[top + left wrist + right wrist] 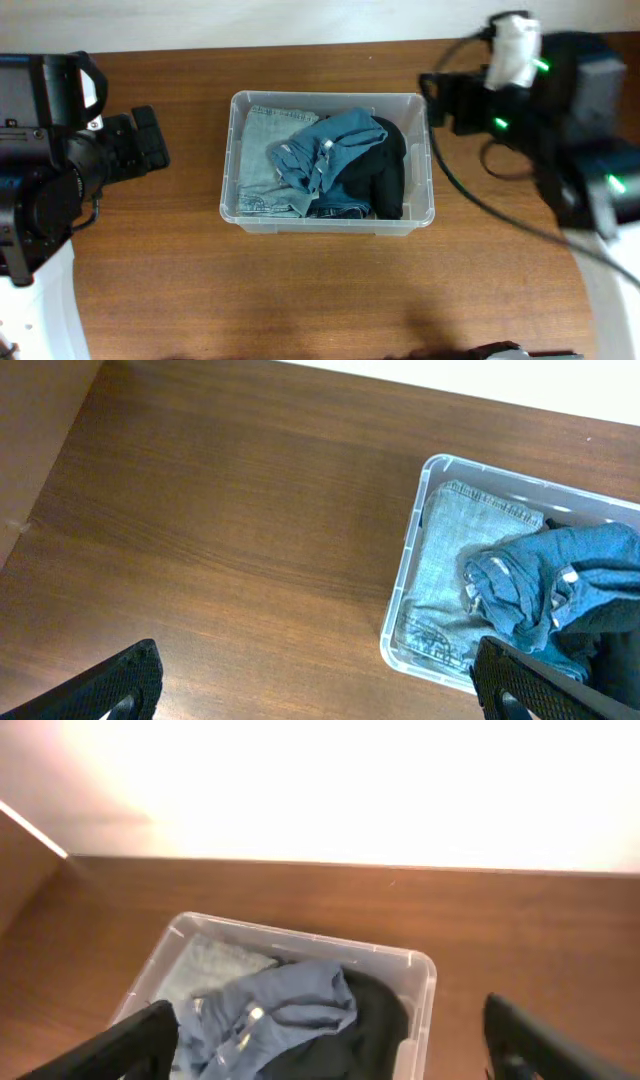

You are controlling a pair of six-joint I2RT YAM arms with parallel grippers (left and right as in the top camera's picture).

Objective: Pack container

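The container [229, 160] is sitting on the brown table [300, 290] about midway between the left and right edges and closer to the far edge than to the near one, its long sides running parallel to that far edge. It is holding 3 garments: a pale denim garment [260, 165] is lying flat along its left side, a blue denim garment [335, 145] is bunching up across the middle and partly covering the pale one, and a black garment [388, 175] is filling the right side, partly tucked under the blue one. The left gripper [150, 140] is hovering over bare wood toward the left edge, apart from the container; in its wrist view [320, 695] the jaws are spreading wide and gripping nothing. The right gripper [440, 100] is hanging near the container's far right corner, and its wrist view [330, 1045] is showing the jaws equally released and empty, with the container [425, 985] lying below them.
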